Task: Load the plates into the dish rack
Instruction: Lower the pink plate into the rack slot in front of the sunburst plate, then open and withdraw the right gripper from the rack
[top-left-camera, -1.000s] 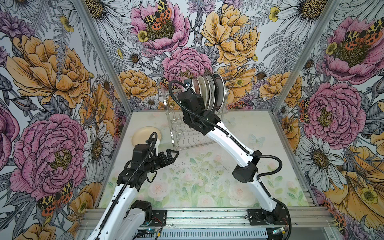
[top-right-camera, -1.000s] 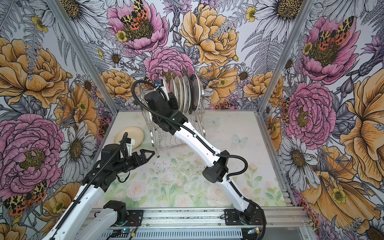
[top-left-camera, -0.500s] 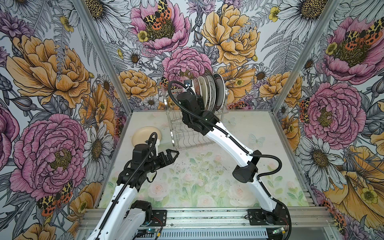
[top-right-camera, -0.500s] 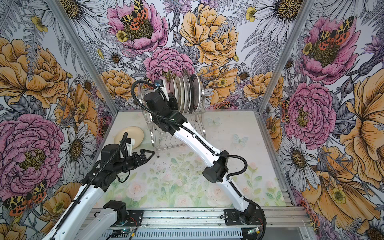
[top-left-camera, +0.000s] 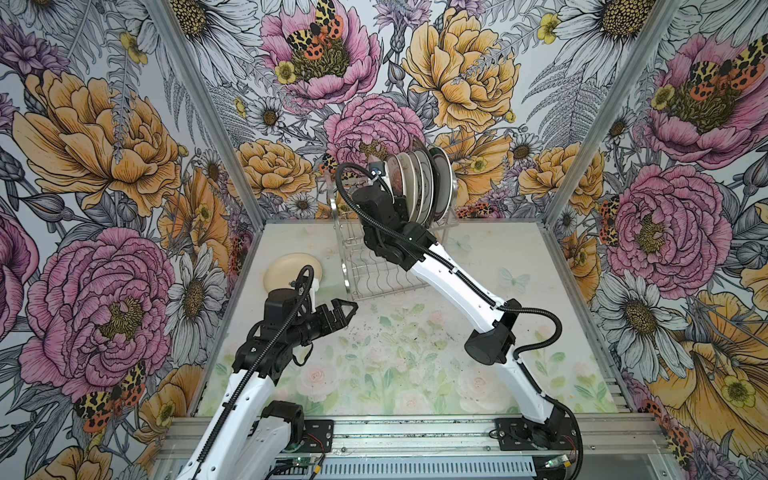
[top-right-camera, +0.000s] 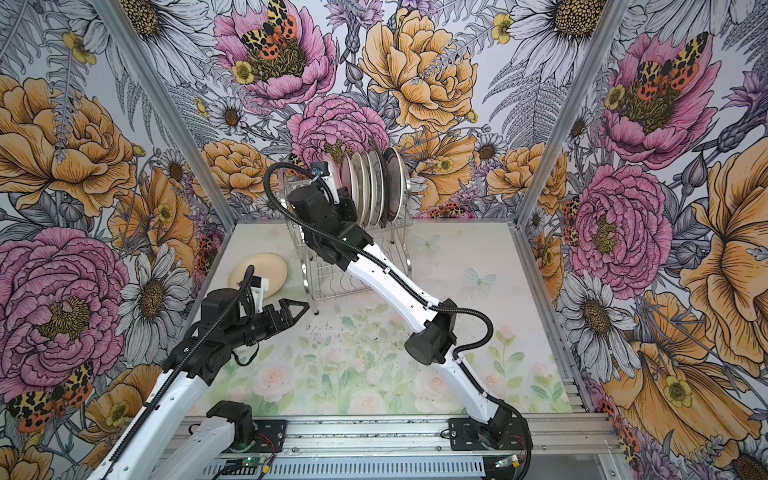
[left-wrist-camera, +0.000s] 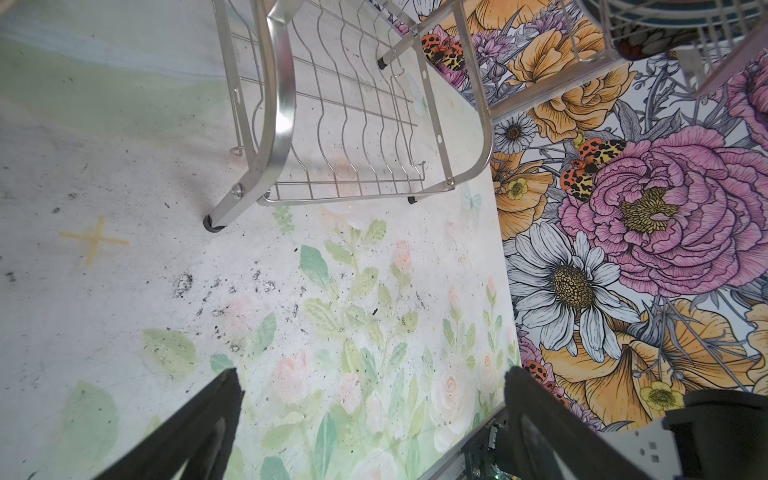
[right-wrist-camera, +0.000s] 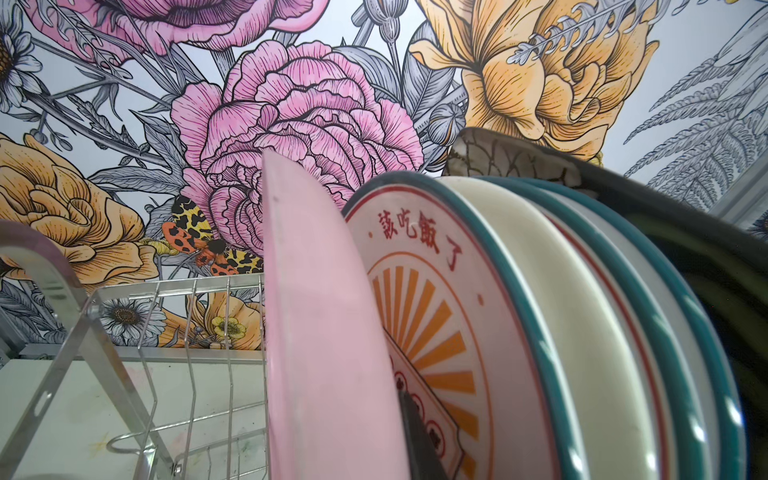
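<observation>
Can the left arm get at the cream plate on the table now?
Probably yes: the cream plate lies uncovered behind the open, empty left gripper, which points toward the rack and must turn back.

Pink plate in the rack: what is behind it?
Behind the pink plate stands a sunburst plate, then teal-rimmed plates and a dark plate. Their lower parts are covered.

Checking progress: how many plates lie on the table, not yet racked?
1. The cream plate lies on the table left of the dish rack, partly hidden by the left arm; no others show.
</observation>
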